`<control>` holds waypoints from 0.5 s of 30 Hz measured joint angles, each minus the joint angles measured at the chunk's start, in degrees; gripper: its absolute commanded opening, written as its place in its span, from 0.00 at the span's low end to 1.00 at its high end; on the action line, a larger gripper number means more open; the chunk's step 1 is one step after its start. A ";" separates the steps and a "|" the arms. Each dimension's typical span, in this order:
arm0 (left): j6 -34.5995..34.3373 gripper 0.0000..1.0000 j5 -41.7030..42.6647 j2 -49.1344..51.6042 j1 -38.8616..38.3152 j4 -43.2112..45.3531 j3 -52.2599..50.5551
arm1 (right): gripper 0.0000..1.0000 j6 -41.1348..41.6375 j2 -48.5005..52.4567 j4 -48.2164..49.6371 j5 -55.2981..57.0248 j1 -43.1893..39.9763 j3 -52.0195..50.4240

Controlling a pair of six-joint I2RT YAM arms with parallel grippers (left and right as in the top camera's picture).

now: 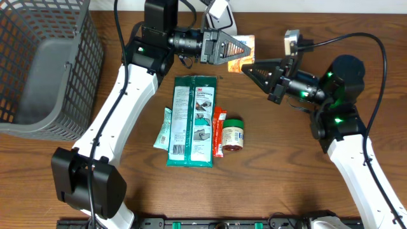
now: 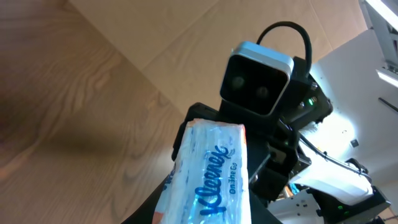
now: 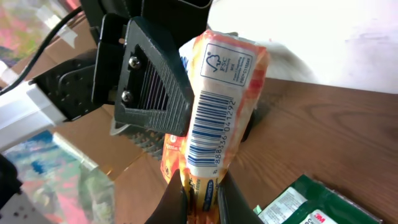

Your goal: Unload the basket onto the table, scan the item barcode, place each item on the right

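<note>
The pack [image 3: 224, 93] is lifted, pinched by the closed right end effector [image 3: 200, 186]; for the left end effector [image 1: 241, 52] I cannot tell the grip; scanning the barcode [image 3: 211, 130] seems pending

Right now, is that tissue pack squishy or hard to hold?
Probably squishy: the tissue pack narrows where the right gripper squeezes it. Likely light, since just fingertips hold it up. Its shiny wrapper might be slippery.
</note>
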 measured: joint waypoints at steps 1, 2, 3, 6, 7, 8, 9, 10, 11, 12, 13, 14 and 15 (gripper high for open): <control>0.00 0.15 -0.13 0.00 0.09 0.04 0.00 | 0.01 -0.02 0.00 -0.02 0.55 0.24 0.00; 0.11 0.13 -0.26 0.00 0.13 0.13 0.00 | 0.01 -0.02 0.00 0.02 1.09 0.50 0.00; 0.31 0.12 -0.33 0.00 0.20 0.15 0.00 | 0.01 -0.02 -0.02 0.04 1.44 0.59 0.00; 0.17 0.12 -0.61 0.00 0.24 0.26 0.00 | 0.14 -0.02 -0.02 0.04 1.97 0.61 0.00; 0.13 0.12 -0.72 0.00 0.24 0.26 0.00 | 0.21 -0.09 -0.02 0.02 2.05 0.61 0.00; 0.13 0.08 -0.76 0.00 0.24 0.28 0.00 | 0.31 -0.63 -0.02 0.07 2.19 0.63 0.00; 0.04 0.08 -0.96 0.00 0.20 0.26 0.00 | 0.41 -1.03 0.00 -0.09 2.19 0.74 0.00; 0.02 0.08 -0.96 0.00 0.09 0.28 0.00 | 0.47 -1.27 0.02 -0.28 2.29 0.96 0.00; 0.02 0.08 -0.90 0.00 -0.02 0.31 0.00 | 0.52 -1.55 0.09 -0.48 2.40 1.07 -0.02; 0.02 0.08 -0.72 0.00 -0.17 0.31 0.00 | 0.58 -2.01 0.13 -0.50 2.40 1.31 -0.07; -0.04 0.07 -0.70 0.00 -0.26 0.35 0.00 | 0.61 -2.12 0.22 -0.61 2.40 1.33 -0.09; -0.20 0.07 -0.68 0.00 -0.33 0.35 0.00 | 0.63 -2.25 0.24 -0.70 2.29 1.33 -0.11; -0.42 0.08 -0.70 0.00 -0.35 0.33 0.00 | 0.64 -2.34 0.28 -0.90 2.16 1.22 -0.11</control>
